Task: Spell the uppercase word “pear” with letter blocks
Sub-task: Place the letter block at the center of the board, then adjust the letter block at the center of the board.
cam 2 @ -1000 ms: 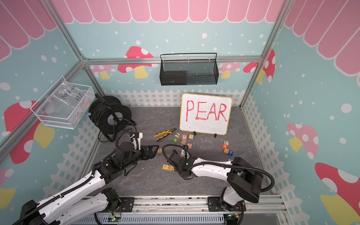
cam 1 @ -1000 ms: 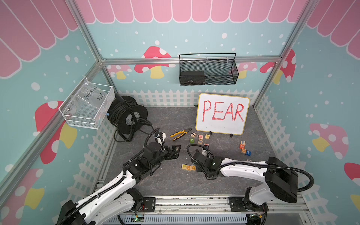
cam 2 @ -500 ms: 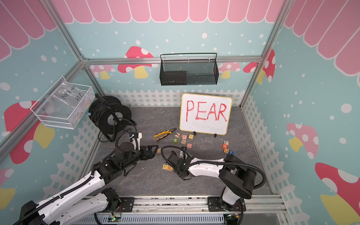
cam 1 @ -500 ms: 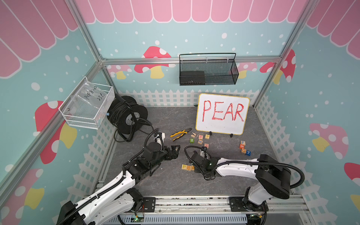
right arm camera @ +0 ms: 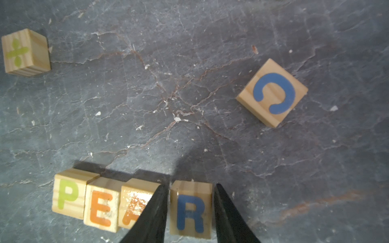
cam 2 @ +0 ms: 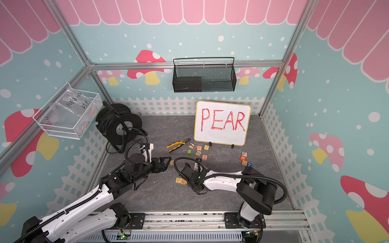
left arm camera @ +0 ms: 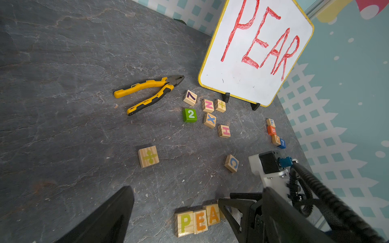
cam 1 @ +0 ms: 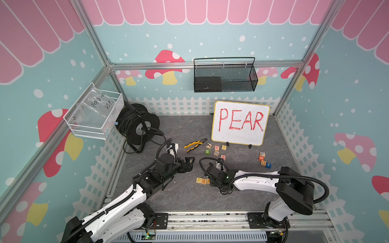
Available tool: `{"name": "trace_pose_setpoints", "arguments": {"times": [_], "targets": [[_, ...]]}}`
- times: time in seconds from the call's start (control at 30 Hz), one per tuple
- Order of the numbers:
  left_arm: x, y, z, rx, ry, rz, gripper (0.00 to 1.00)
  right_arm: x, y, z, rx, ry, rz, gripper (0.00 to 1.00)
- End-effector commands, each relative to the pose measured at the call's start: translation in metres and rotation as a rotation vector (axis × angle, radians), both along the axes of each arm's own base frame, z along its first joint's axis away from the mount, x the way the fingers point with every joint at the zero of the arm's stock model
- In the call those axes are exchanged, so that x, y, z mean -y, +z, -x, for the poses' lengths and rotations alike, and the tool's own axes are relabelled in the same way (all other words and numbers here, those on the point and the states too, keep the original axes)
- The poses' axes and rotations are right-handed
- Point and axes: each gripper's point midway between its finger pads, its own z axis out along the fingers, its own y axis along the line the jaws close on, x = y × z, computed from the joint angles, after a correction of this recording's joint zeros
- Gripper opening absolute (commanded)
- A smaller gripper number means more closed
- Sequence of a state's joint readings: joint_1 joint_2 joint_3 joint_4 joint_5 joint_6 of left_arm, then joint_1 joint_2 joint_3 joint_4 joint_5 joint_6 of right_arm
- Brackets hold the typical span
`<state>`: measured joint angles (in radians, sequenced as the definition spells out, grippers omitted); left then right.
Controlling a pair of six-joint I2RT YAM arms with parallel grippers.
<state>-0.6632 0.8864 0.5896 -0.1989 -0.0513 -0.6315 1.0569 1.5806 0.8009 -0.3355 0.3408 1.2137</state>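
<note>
The R block stands on the grey table, just beside the A, closing the touching row of P, E and A. The right gripper straddles it, its fingers barely parted from the block's sides. The left gripper hangs nearby, spread wide.

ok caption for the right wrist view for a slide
Right gripper astride the R block, last in line after P block, E block and A block.

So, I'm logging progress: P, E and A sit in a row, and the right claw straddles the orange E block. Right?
Wrong block: the right claw straddles the blue R block, which stands at the end of the row after P, E and A. The right wrist view shows it.
</note>
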Motion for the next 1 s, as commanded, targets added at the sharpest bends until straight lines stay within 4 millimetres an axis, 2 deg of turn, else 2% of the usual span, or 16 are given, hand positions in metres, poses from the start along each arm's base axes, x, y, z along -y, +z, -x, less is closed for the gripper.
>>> {"name": "trace_pose_setpoints", "arguments": {"times": [0.0,0.17,0.27,0.47,0.63,0.8,0.97], "targets": [[-0.003,-0.002,-0.001,-0.006,0.012,-0.017,0.97,0.002,0.005,0.001,0.015,-0.021,-0.006,0.41],[-0.004,-0.002,-0.001,-0.006,0.014,-0.017,0.97,0.004,0.01,0.0,0.027,-0.031,-0.01,0.46],[-0.004,-0.002,-0.001,-0.004,0.015,-0.016,0.97,0.012,0.019,-0.003,0.058,-0.046,0.001,0.51],[-0.001,-0.002,-0.003,-0.004,0.01,-0.017,0.97,0.05,0.028,-0.002,0.093,-0.109,0.079,0.56],[0.001,-0.002,-0.005,-0.007,0.007,-0.018,0.97,0.074,0.022,0.007,0.073,-0.135,0.099,0.56],[0.003,-0.003,-0.007,-0.011,0.002,-0.018,0.97,0.079,0.011,0.014,0.041,-0.124,0.109,0.56],[0.007,-0.004,-0.008,-0.021,-0.008,-0.012,0.97,0.069,0.004,0.012,0.033,-0.083,0.107,0.56]]}}
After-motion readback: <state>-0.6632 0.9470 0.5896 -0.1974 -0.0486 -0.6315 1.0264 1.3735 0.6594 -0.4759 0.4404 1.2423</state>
